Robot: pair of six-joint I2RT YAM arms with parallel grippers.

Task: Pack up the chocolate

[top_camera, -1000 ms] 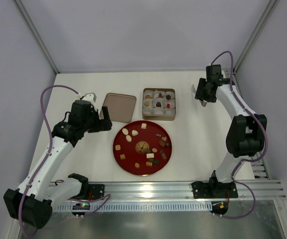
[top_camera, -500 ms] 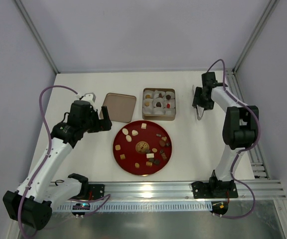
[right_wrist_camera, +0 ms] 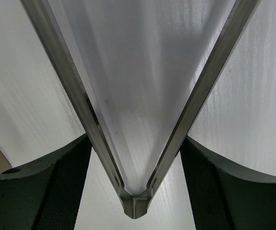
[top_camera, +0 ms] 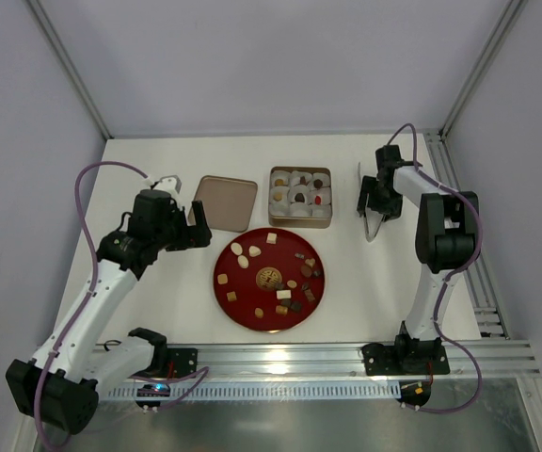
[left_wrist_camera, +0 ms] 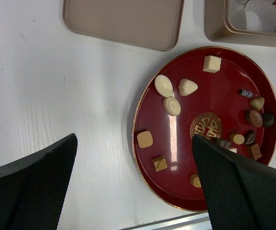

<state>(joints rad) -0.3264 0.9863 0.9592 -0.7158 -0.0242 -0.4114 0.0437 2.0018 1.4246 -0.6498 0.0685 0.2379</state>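
Several pieces of chocolate (top_camera: pixel 271 273), cream, tan and dark brown, lie scattered on a round red plate (top_camera: pixel 220 282). The gold-brown tin (top_camera: pixel 299 223) behind the plate holds white paper cups, some with sweets in them. My left gripper (top_camera: pixel 199 224) hovers open left of the plate. In its wrist view, the left gripper (left_wrist_camera: pixel 134 141) frames the plate's left rim (left_wrist_camera: pixel 139 158) and cream chocolate (left_wrist_camera: pixel 171 106). Right of the tin, my right gripper (top_camera: pixel 376 200) is low over the table and holding metal tongs (top_camera: pixel 373 226). The right gripper (right_wrist_camera: pixel 135 139) presses both arms of the spread tongs (right_wrist_camera: pixel 137 207).
The tin's lid (top_camera: pixel 226 202) lies upside down left of the tin, just behind my left gripper. White table surface stretches around the plate. A metal rail (top_camera: pixel 346 356) runs along the near edge by the arm bases.
My right arm has come down and slightly nearer, bringing the tongs low over the table right of the tin. Its jaws have widened with the tongs. The left arm is still.
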